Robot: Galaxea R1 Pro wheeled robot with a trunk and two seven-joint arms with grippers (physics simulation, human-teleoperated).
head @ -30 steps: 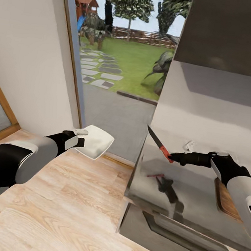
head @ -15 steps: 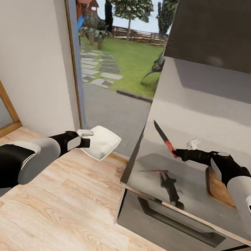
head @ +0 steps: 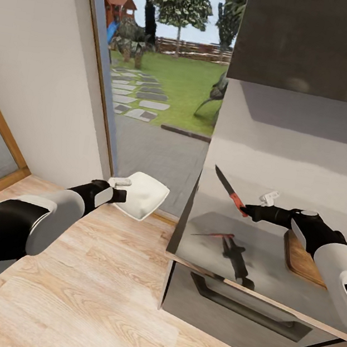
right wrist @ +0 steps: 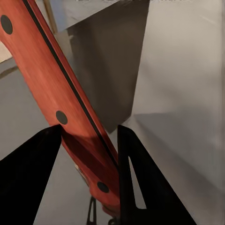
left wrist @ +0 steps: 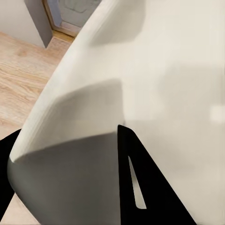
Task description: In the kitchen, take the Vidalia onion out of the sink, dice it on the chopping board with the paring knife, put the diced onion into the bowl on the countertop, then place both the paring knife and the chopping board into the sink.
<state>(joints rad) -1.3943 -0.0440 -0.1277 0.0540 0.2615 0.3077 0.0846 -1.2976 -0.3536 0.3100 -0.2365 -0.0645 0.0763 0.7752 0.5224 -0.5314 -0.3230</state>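
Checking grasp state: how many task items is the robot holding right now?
2. The bowl is held by the left gripper out over the floor; the paring knife is in the right gripper, above the countertop.

The table (head: 272, 258) was set at the right of the scene, with the wooden floor (head: 91, 295) to its left. The chopping board (head: 300, 259) was laid on the table near its right side. The paring knife (head: 230, 191) was held above the table, left of the board, in the right end effector (head: 248, 211), its blade pointed up and to the far left. The bowl (head: 144, 196) was held over the floor in the left end effector (head: 119, 187), well left of the table's edge. A window (head: 162, 70) was placed at the far side, between wall and table.
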